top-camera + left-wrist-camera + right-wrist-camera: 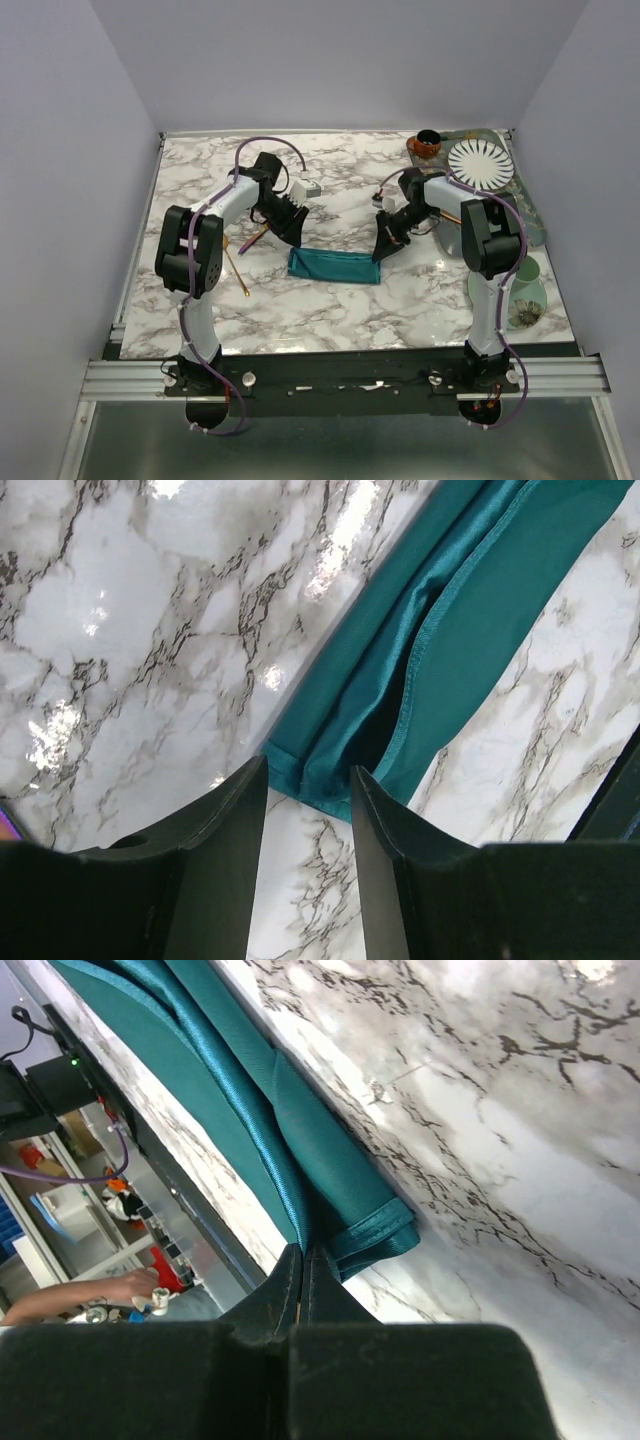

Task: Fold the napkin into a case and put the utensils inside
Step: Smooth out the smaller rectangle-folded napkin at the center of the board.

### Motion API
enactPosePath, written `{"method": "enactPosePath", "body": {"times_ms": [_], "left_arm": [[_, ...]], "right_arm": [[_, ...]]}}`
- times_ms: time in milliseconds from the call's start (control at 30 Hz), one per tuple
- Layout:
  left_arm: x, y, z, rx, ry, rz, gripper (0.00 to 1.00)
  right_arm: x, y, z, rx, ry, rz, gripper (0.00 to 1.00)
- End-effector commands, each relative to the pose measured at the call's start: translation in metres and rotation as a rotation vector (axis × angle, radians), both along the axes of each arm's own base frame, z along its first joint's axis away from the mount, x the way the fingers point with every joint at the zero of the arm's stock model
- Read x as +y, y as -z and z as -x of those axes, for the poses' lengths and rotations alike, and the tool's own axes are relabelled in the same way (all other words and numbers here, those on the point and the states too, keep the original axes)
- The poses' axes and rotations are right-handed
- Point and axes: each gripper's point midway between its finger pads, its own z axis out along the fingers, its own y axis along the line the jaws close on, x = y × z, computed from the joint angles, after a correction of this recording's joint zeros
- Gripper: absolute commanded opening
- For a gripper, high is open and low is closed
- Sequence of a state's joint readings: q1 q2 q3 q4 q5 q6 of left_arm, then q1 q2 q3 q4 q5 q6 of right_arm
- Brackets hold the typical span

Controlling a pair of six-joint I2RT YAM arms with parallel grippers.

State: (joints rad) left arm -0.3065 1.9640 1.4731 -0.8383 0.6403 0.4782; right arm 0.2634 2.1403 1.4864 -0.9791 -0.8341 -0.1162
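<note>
The napkin (335, 266) lies folded into a narrow teal case at the table's middle. My left gripper (293, 232) hovers over its left end. In the left wrist view that gripper (308, 780) stands open, and the cloth's layered corner (330, 770) sits just beyond the fingertips, not between them. My right gripper (380, 250) is at the right end. In the right wrist view it (303, 1252) is shut, pinching an edge layer of the napkin (300, 1130). A gold utensil (238, 266) lies left of the cloth, and a second thin piece (256, 237) lies partly under my left arm.
A white plate with black rays (480, 163) and a brown cup (426, 144) sit on a grey tray (530, 215) at the back right. A pale green saucer (522, 300) lies by the right arm's base. Thin copper sticks (447, 216) lie beside the right wrist.
</note>
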Motion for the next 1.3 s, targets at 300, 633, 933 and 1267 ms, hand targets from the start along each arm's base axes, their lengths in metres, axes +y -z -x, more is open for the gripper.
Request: {"method": "enactPosePath", "body": {"times_ms": [300, 633, 933, 1267], "left_arm": [[0.016, -0.001, 0.007, 0.062, -0.037, 0.039, 0.33], [-0.005, -0.067, -0.010, -0.023, -0.100, 0.313, 0.44], [-0.072, -0.073, 0.017, 0.249, -0.177, 0.506, 0.45], [-0.056, 0.027, 0.014, 0.483, -0.488, 0.412, 0.43]], "right_arm": [[0.013, -0.011, -0.023, -0.094, 0.031, -0.041, 0.01], [-0.002, 0.033, -0.030, -0.061, 0.069, 0.120, 0.00], [-0.007, 0.052, -0.025, -0.001, 0.092, 0.176, 0.01], [-0.015, 0.060, -0.020, 0.009, 0.090, 0.221, 0.01]]}}
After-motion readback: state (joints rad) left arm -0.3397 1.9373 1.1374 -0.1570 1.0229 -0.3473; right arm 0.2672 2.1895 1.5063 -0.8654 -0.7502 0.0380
